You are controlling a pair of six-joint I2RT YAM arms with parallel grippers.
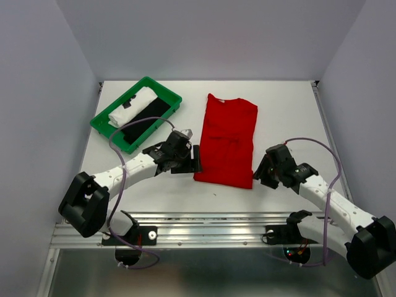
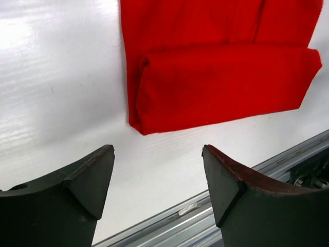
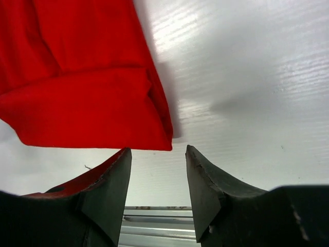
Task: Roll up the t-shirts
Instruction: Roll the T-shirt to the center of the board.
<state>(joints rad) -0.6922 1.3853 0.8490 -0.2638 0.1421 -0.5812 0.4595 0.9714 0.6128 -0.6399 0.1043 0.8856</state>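
The red t-shirt point(image 1: 228, 139) lies folded into a long strip on the surface point(image 1: 284, 105), its near hem turned up once. The left fingers point(image 2: 92, 177) and right fingers point(image 3: 110, 180) — both spread, grasping nothing — sit just beside its near corners.

Both wrist views cut off the red t-shirt point(image 2: 221, 92) at their top edge. From above, folds of the black t-shirt point(image 1: 148, 116) are too small to tell.

Robot lab cell: white worktop point(image 1: 297, 105) boxed in by plain pale walls point(image 1: 210, 37), left arm point(image 1: 133, 168) and right arm point(image 1: 334, 204) bolted to aluminium rail point(image 1: 210, 226) at frame bottom.
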